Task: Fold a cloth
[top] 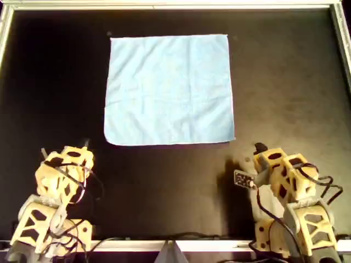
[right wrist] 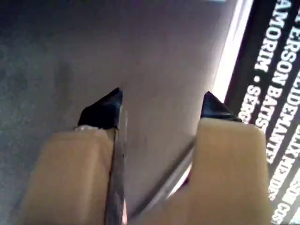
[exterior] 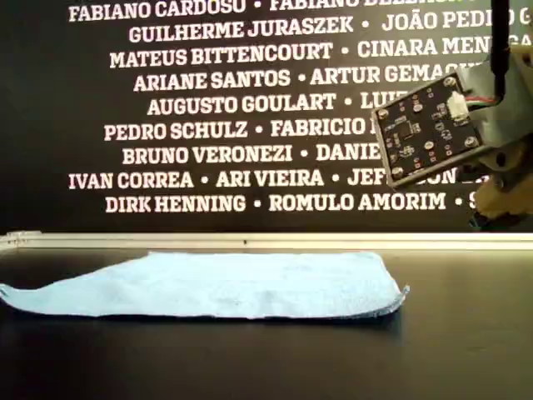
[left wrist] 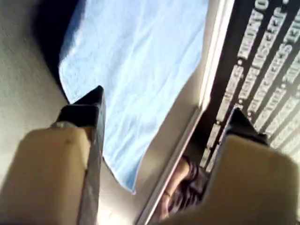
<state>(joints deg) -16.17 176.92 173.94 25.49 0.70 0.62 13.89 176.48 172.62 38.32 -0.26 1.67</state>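
Both arms are built of pale tan, lattice-like printed shells with triangular cut-outs, and thin black cables loop loosely along them. The arm (top: 60, 192) at the overhead view's left and the arm (top: 288, 200) at its right look alike. A small dark circuit board (exterior: 427, 127) with silver solder points and a white connector sits just behind one pincer. My first pincer (left wrist: 166, 112) and my second pincer (right wrist: 161, 105) each have blocky tan fingers ending in pointed black tips.
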